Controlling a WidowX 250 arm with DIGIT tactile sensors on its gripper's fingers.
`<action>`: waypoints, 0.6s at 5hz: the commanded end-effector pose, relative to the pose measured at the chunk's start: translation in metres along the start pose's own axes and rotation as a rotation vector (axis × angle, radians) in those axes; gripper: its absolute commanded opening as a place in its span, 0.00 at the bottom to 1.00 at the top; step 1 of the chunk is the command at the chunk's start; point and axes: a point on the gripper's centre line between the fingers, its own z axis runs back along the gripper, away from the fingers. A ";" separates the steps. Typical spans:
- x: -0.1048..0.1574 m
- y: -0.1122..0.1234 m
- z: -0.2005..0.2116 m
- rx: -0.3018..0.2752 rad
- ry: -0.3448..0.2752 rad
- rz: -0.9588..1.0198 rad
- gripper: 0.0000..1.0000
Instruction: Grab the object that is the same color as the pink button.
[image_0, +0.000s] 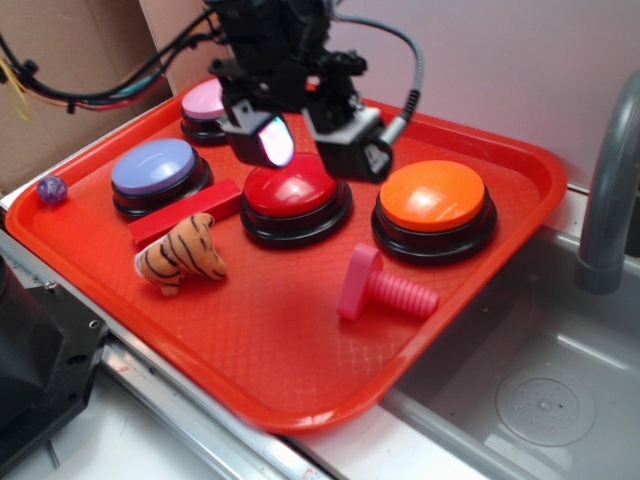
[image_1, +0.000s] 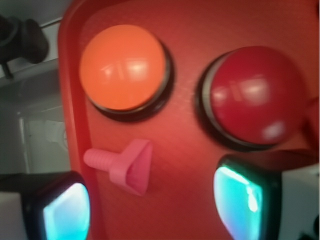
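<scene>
So in the exterior view the gripper hangs over the red button, jaws wide and empty; the pink bolt lies on the tray, nearer the front. This looks like the approach stage, so next it needs to shift forward and drop. The wrist view shows the bolt between the pads, but not the pink button.

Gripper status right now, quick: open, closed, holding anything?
Gripper: open and empty, hanging above the red button; the pink bolt lies untouched on the tray.
</scene>
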 end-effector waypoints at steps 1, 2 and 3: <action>-0.001 -0.016 -0.033 -0.086 -0.015 -0.007 1.00; -0.004 -0.019 -0.049 -0.090 0.000 0.002 1.00; -0.005 -0.019 -0.053 -0.095 -0.010 0.010 1.00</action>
